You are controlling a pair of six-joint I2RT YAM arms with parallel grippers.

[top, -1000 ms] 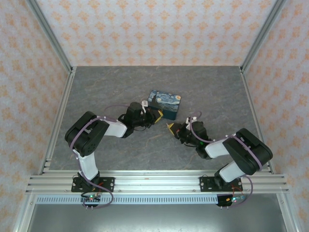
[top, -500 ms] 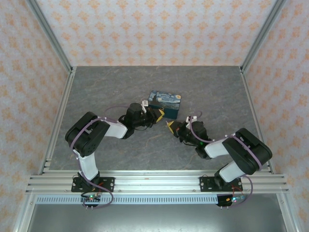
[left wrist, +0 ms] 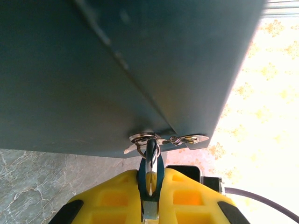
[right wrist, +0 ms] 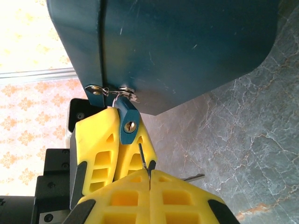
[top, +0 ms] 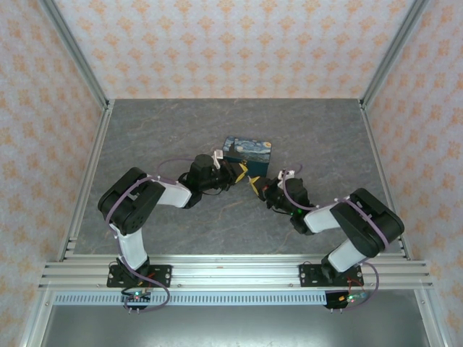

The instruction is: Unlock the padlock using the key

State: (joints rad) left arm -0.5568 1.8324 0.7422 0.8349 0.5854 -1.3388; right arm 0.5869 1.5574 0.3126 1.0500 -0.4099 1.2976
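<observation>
Right wrist view: right gripper (right wrist: pixel 149 179) clamped on the key (right wrist: pixel 142 156), its blade aimed at the padlock (right wrist: pixel 125 115) keyhole (right wrist: pixel 127 126) and seemingly just short of it. Left gripper (left wrist: pixel 150 186) pinches the padlock, which hangs shut from the box (right wrist: pixel 187 46) hasp (right wrist: pixel 125 92). Inserting and turning remain.

The box (top: pixel 247 153) sits near the middle of the table (top: pixel 145 137). The padlock (right wrist: pixel 127 122) hangs on the box's front edge, pinched in the left gripper (top: pixel 238 172). The right gripper (top: pixel 254 183) is just to the right of it, and the key (right wrist: pixel 142 156) pinched in its fingers is close beside the padlock.
</observation>
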